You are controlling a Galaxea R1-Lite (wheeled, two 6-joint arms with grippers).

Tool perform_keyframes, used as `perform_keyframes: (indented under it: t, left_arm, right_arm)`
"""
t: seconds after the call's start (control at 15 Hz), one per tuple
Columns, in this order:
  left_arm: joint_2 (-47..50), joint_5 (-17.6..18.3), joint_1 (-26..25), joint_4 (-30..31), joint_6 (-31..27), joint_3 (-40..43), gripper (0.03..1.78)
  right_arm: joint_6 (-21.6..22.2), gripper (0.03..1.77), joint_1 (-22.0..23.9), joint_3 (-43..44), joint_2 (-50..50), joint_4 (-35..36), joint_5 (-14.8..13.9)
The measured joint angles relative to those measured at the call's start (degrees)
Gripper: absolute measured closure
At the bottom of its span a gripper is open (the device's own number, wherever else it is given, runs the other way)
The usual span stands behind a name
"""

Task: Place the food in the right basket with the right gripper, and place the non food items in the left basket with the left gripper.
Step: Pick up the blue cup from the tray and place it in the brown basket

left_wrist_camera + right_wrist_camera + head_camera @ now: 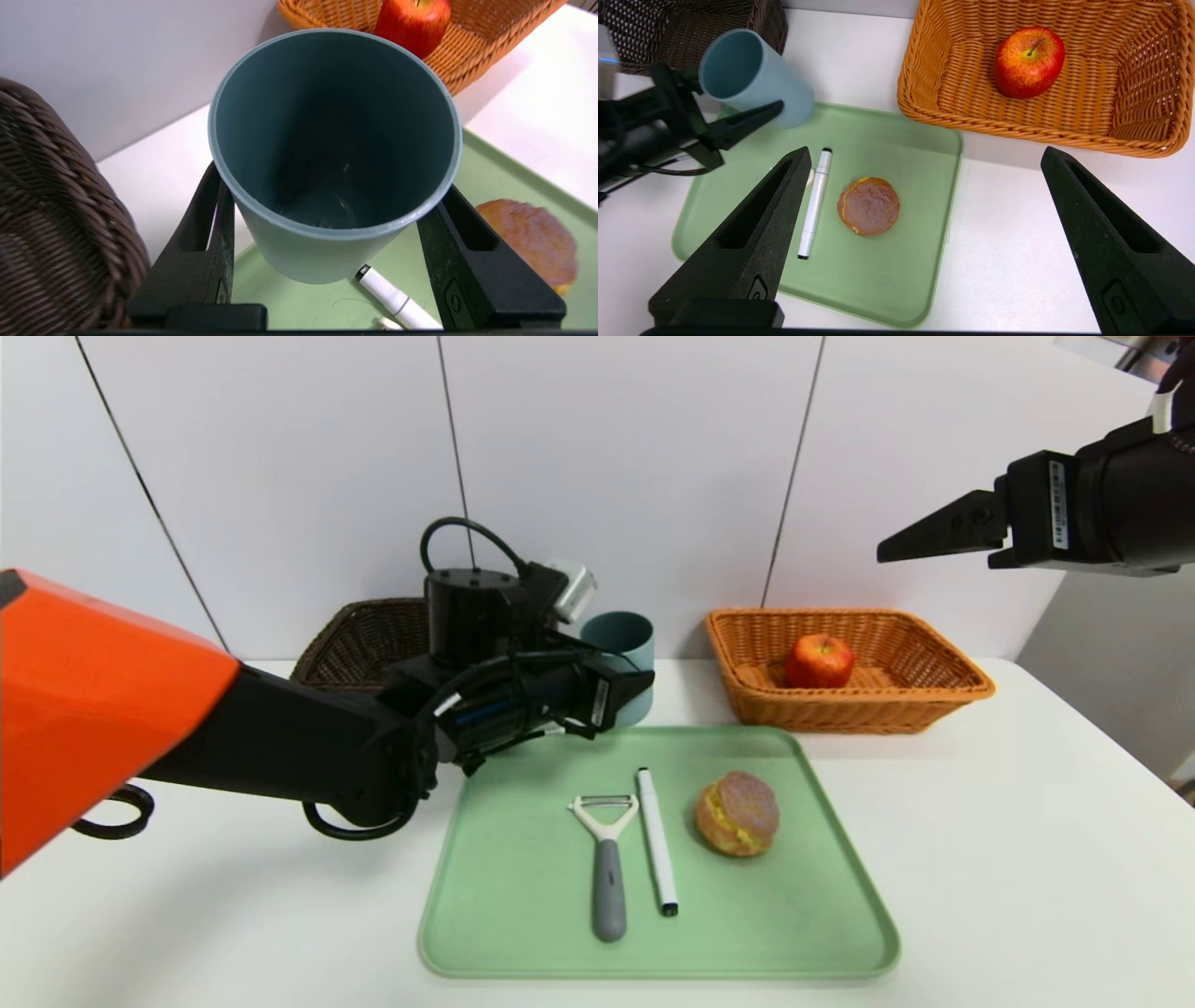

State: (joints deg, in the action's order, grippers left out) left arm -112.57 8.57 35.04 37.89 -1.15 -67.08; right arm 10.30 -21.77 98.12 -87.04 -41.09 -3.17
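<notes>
My left gripper (639,686) (331,182) is shut on the teal-grey cup (621,639) (334,140) (747,77), holding it tilted over the tray's back left corner, beside the dark brown basket (359,635) (56,210). On the tray lie the white peeler (607,849), the white pen (656,840) (815,203) and the pinkish-brown bun (738,813) (868,205). The red apple (819,661) (1029,60) sits inside the orange basket (934,695) (924,93). My right gripper (896,549) (924,151) hangs open and empty, high at the right above that basket's near side.
The green tray (523,896) lies in the middle of the white table, with both baskets behind it against the white wall. The table's right edge drops off past the orange basket. My left arm stretches low across the table's left half.
</notes>
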Motion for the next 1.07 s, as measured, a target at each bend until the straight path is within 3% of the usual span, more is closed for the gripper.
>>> perform_keyframes:
  t: [0.27, 0.47, 1.07]
  left_arm:
    - [5.24, -0.02, -0.15, -8.73, 0.51, -5.71, 0.71]
    - [7.47, -0.11, -3.27, -12.97, 0.51, -9.37, 0.71]
    - [8.59, -0.44, -24.98, -17.77, -0.43, -11.80, 0.72]
  right_arm:
    - [0.00, 0.10, -0.09, 0.04, 0.20, 0.04, 0.00]
    - [0.09, 0.10, -0.07, -0.22, 0.38, 0.06, -0.07]
    - [-0.07, 0.10, -0.50, -0.52, 0.22, 0.41, 0.12]
